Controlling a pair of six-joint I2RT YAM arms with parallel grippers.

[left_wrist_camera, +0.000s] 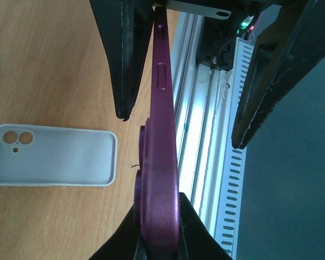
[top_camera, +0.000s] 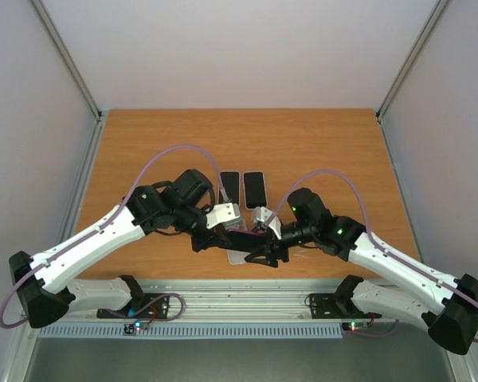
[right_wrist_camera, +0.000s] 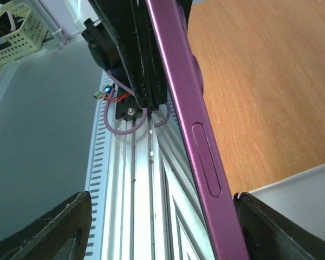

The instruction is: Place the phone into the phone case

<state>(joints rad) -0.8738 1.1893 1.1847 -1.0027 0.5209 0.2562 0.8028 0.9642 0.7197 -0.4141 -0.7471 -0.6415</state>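
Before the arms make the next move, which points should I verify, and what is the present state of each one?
1. Left gripper shut on the purple phone: ok.
2. Right gripper closed on the phone: not ok; its jaws stand open around it.
3. Case lying on the table, open side up: ok.
4. Case empty inside: ok.
5. Phone turned flat for the case: not ok; it is held on edge.
6. Phone size fits this case: cannot tell.
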